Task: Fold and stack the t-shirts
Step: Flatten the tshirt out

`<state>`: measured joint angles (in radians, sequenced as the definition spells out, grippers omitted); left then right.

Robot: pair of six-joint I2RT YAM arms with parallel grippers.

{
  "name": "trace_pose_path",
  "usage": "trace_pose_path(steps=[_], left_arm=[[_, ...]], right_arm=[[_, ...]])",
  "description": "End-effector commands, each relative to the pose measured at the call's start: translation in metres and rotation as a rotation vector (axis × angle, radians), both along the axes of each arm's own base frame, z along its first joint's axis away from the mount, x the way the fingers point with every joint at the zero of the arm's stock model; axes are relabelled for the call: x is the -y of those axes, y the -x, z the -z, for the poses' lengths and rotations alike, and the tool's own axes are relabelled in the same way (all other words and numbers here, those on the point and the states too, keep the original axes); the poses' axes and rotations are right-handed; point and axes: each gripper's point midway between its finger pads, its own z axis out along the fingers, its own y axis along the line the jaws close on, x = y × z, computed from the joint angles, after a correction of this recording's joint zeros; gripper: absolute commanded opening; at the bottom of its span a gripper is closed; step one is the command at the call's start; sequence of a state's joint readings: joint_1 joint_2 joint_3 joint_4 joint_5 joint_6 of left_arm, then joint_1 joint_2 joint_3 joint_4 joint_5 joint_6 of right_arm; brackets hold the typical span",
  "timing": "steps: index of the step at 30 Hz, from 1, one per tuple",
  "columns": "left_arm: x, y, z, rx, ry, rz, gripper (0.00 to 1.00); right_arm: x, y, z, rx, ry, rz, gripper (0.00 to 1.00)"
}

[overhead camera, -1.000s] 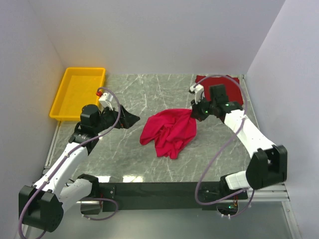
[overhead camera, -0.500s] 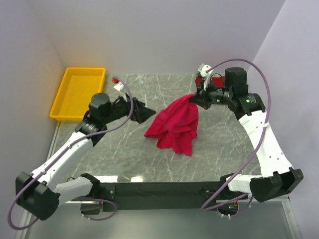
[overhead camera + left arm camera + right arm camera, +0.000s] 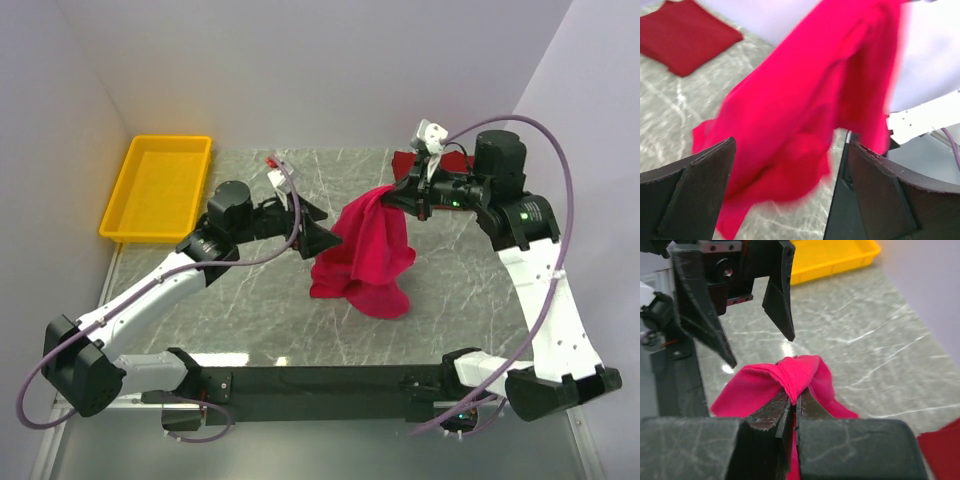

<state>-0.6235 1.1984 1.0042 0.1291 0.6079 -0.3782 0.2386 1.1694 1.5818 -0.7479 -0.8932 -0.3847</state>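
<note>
The right gripper [image 3: 404, 197], pinched tight on a bunch of the crimson-pink t-shirt [image 3: 365, 250], has risen over the last second. The shirt now hangs from it above the middle of the table [image 3: 250, 310], and only its lower folds seem to touch the surface. The left gripper [image 3: 320, 224], jaws spread wide and empty, has advanced to just beside the hanging cloth. The maroon t-shirt [image 3: 685, 40] lies folded at the far right corner. So 1 shirt looks done, and the 2nd is probably being lifted for spreading.

The pink shirt [image 3: 365, 250] hangs bunched from one raised end, lower folds trailing on the desk [image 3: 250, 320]; the maroon shirt [image 3: 685, 37] lies folded flat at its far-right corner.
</note>
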Motion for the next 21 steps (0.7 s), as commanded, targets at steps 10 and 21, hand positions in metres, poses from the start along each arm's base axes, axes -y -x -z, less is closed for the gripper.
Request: trace_pose_path(steps=[10,21], left_arm=[[0.01,0.0,0.039,0.228,-0.15,0.041,0.99],[0.015,-0.041,0.059,0.342,-0.256,-0.01,0.69]], right_arm=[[-0.016,0.048,-0.03,0.127,-0.044,-0.276,0.0],[-0.011,0.068,-0.034,0.151,-0.043,-0.278,0.0]])
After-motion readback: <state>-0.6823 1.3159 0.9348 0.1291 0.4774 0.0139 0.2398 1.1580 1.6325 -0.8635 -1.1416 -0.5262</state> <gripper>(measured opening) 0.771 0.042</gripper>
